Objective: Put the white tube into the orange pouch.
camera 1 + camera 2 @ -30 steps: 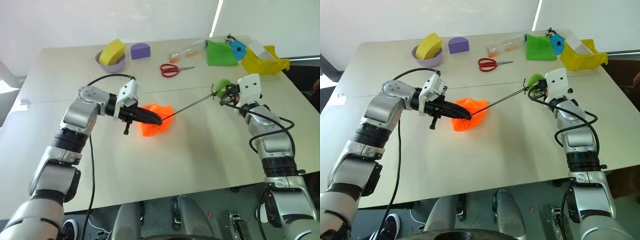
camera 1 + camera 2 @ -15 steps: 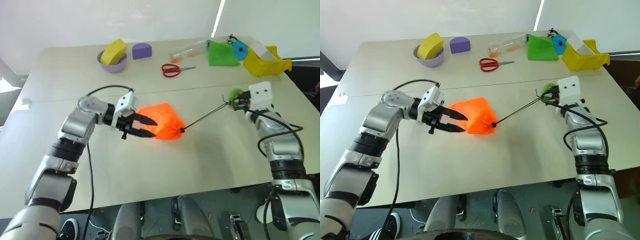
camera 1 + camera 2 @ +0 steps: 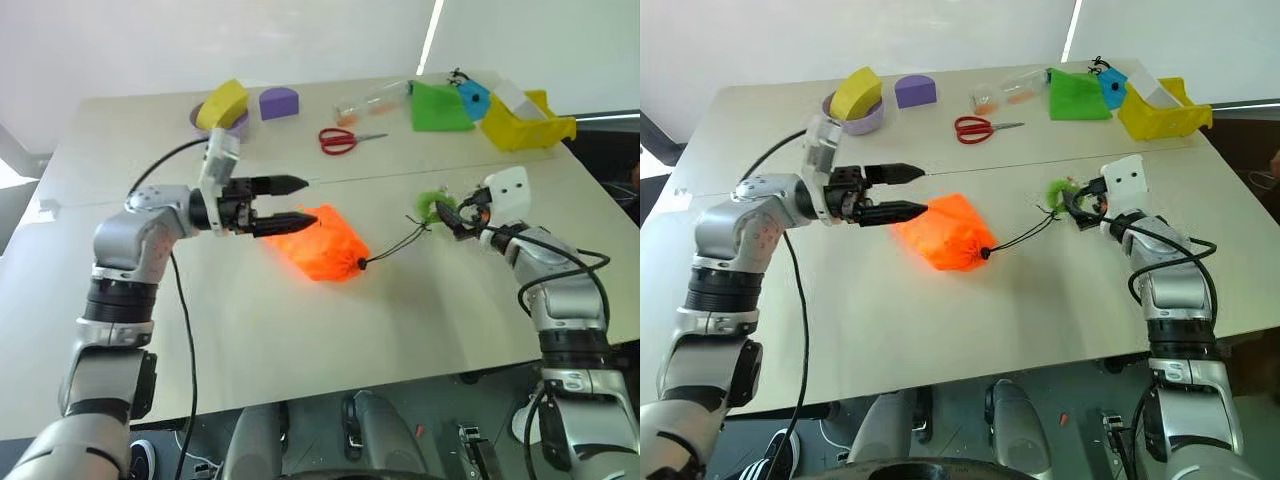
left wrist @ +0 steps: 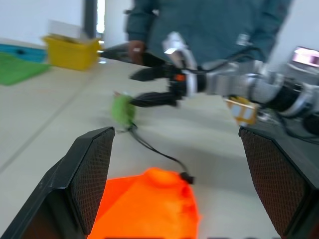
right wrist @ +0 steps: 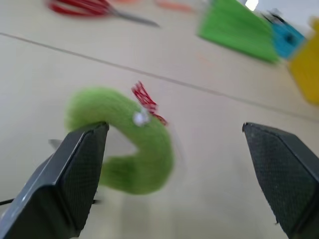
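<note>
Left pincer (image 3: 908, 192): mine, spread wide, empty; fingers level, the lower tip just at the near edge of the orange pouch (image 3: 943, 232); I cannot tell whether it touches.
Right pincer (image 3: 1077, 204): mine, spread wide, nothing pinched; green ring toggle (image 5: 124, 141) lies on the bench just ahead of the fingers.
Orange pouch: lying on its side mid-bench between my two arms, neck gathered shut, full-looking. Black cord (image 3: 1025, 234) runs slack from the neck to the toggle.
White tube: not visible on the bench. Judgement: it is inside the pouch, given the bulge and the closed neck, but the fabric hides the contents, so unconfirmed.
Progress: judged essentially complete. Pouch drawn shut and both pincers free of it. Left to do, as I read it: pull the arms clear; nothing else evident.
Risk: the toggle is close to my right fingers; a careless retreat could snag the cord and drag the pouch.
Bench (image 3: 940, 330): pale, smooth, matte top with a seam line across it.
Far edge of bench: red-handled scissors (image 3: 979, 127), green folded cloth (image 3: 1078, 96), clear bottle (image 3: 1012, 91), yellow bin (image 3: 1164, 112), purple block (image 3: 914, 90), lilac bowl (image 3: 866, 122) holding a yellow sponge (image 3: 855, 92).
Room: white wall behind; a person in a dark grey top stands beyond the bench, seen in the left wrist view.
</note>
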Available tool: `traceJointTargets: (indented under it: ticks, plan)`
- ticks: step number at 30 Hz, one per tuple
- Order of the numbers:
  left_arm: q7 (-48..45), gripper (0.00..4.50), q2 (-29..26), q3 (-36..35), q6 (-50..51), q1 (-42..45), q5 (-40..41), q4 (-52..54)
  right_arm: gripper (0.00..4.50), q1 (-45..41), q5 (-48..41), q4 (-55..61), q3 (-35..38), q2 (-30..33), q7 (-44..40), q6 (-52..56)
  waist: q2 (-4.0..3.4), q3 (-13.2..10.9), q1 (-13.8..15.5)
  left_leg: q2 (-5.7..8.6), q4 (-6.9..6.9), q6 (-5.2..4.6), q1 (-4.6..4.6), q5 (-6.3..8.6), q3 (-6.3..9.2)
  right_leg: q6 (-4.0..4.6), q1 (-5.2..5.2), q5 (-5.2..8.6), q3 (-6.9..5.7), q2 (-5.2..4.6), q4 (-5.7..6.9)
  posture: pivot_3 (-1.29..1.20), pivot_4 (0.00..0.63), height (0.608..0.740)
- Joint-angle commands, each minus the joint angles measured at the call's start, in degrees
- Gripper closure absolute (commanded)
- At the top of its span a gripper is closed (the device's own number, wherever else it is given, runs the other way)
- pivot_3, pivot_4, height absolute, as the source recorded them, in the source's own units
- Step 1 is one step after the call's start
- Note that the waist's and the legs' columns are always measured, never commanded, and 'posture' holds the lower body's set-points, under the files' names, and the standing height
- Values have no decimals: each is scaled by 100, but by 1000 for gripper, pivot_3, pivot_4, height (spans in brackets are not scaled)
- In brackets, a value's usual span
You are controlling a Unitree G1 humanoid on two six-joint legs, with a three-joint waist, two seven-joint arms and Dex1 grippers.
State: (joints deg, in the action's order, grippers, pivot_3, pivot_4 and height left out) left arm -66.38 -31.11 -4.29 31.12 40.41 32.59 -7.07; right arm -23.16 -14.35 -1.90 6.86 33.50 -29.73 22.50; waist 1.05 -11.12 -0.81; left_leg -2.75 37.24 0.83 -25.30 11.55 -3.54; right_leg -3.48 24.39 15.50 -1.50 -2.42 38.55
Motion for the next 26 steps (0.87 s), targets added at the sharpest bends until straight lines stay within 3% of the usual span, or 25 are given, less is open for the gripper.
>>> traceJointTargets:
  ticks: [1, 8, 15, 26]
  plan:
    - [487, 264, -201, -486, -350, -398, -155, 207, 27, 320, -486, 872, 143, 215, -728, -81, 0, 0, -3, 0, -2, 0, 0, 0, 0, 0, 0, 0, 0, 0, -1, 0, 150, 740]
    - [1373, 264, -586, -1210, -935, -2179, -584, 832, 27, 1005, -1028, 1232, 719, 556, -1439, -144, 0, 0, 12, -3, 4, 1, 4, 0, -10, 5, -6, -5, -3, -16, -9, 0, 150, 740]
    - [1959, 264, -638, -1872, -1135, -3235, -599, 1059, 27, 1572, -1161, 980, 1194, 822, -1926, -439, 3, 2, 33, -10, 3, -3, 5, -4, -17, 42, -17, -21, -5, -36, -38, 0, 150, 740]
    - [2149, 264, -587, -1951, -1677, -3555, -691, 912, 27, 1819, -951, 557, 1078, 911, -2283, -781, 4, 3, 27, -17, -2, -2, 7, -3, -30, 48, -11, -27, -2, -41, -44, 0, 150, 740]
